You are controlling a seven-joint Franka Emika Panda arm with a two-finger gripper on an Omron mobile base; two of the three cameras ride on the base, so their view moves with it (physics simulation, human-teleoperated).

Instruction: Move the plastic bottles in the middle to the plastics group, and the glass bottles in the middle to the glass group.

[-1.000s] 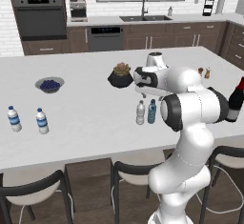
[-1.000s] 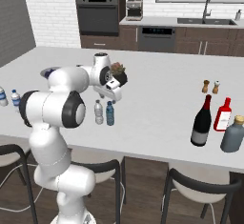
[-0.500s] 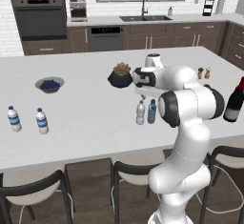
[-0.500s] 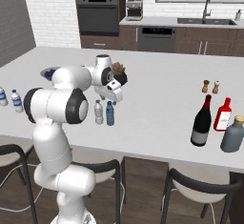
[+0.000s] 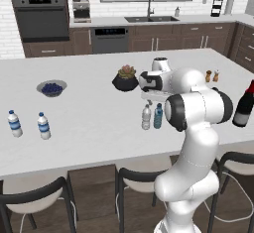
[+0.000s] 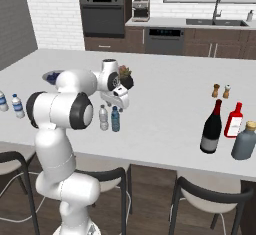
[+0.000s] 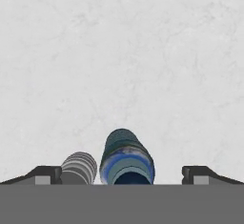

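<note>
White speckled stone surface (image 7: 124,51). Tool (image 7: 122,173) wide open, holding nothing, above slim teal bottle (image 7: 127,158) and ribbed grey bottle (image 7: 79,168), both cut off below. Dark wine bottle (image 6: 211,128) stands well apart.

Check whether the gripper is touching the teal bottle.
Apart. In the hand view the teal bottle sits between the open gripper tips, with bare counter showing between it and the right tip, and the grey bottle beside the left tip.

Upright grey bottle (image 5: 146,117) and teal bottle (image 5: 158,116) side by side mid-counter; dark wine bottle (image 6: 211,127) upright beside red bottle (image 6: 233,120).
</note>
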